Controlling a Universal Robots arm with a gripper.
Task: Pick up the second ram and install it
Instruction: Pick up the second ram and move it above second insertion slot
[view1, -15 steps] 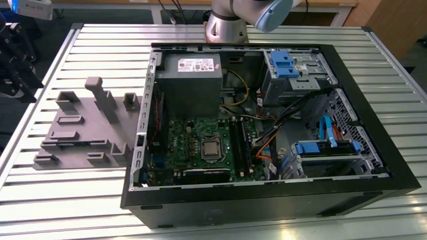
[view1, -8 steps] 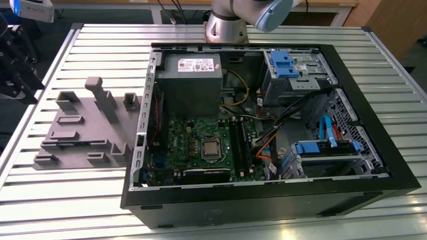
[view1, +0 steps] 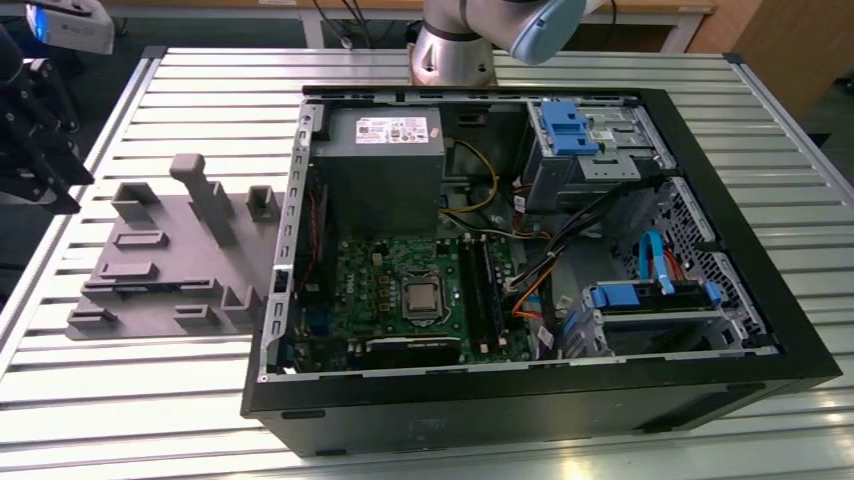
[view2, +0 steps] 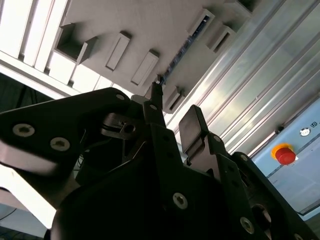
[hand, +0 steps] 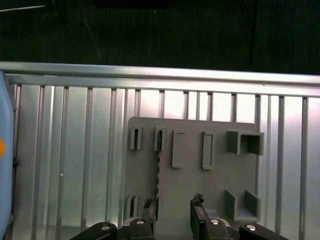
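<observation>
The second ram (hand: 157, 172) stands on its long edge in a slot of the grey fixture plate (hand: 220, 185). In the first wrist view it is a thin dark strip, edge-on. In the second wrist view the second ram (view2: 182, 47) is a slim blue-dark line between two fixture blocks. My gripper (hand: 173, 205) hangs above the plate, open, with nothing between its fingers. One fingertip (hand: 149, 204) lies close to the near end of the stick, the other (hand: 197, 201) well to its side. In the exterior view the black gripper (view1: 47, 165) is at the far left, beside the fixture plate (view1: 174, 260).
An open computer case (view1: 534, 260) lies on the slatted aluminium table (view1: 200, 90), with the motherboard's long black memory slots (view1: 481, 290) beside the processor socket. Cables and blue drive brackets fill the case's right side. A red button (view2: 285, 154) sits near the table edge.
</observation>
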